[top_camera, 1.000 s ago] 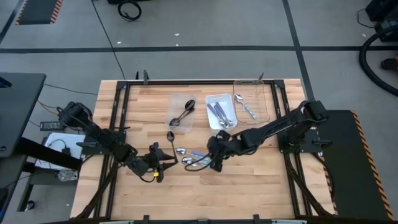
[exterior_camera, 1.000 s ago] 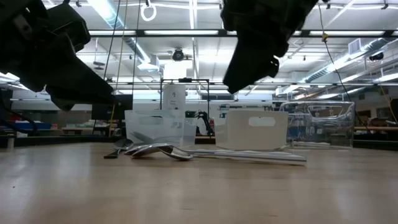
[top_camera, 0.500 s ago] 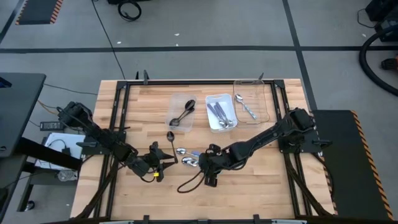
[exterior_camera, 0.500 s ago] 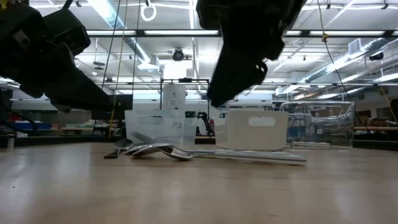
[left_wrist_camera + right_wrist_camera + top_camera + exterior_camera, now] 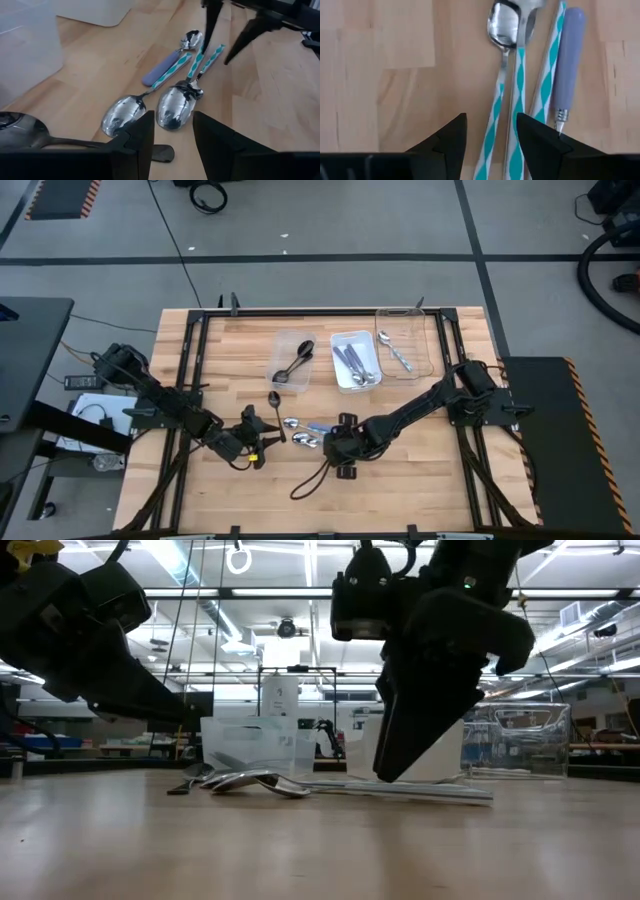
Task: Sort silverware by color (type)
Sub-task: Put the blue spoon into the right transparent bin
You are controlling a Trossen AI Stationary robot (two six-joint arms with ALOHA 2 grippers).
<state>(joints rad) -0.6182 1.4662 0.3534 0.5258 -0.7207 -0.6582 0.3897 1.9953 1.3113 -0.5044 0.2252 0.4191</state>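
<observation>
A small pile of spoons (image 5: 305, 434) lies on the wood: silver bowls with teal-striped handles (image 5: 517, 100) and one purple handle (image 5: 567, 60). A black spoon (image 5: 273, 398) lies just left of the pile. My right gripper (image 5: 491, 117) is open and points down over the striped handles, one finger on either side of them; it is low over the table in the low view (image 5: 395, 772). My left gripper (image 5: 172, 117) is open and hovers level to the left of the pile (image 5: 266, 438), facing the spoon bowls (image 5: 175, 110).
Three trays stand toward the far edge: a clear one (image 5: 284, 350) with black spoons, a white one (image 5: 338, 376) with blue-handled spoons, and a clear one (image 5: 428, 345) with a silver spoon. A cable loop (image 5: 305, 480) from the right arm hangs above the near part of the table.
My right gripper has come down from well above the table to just over the spoon pile. It has shifted a little toward the near edge and tipped to point downward. The arm's cable has swung with it and still hangs in a loop. The spoons have stayed put.
</observation>
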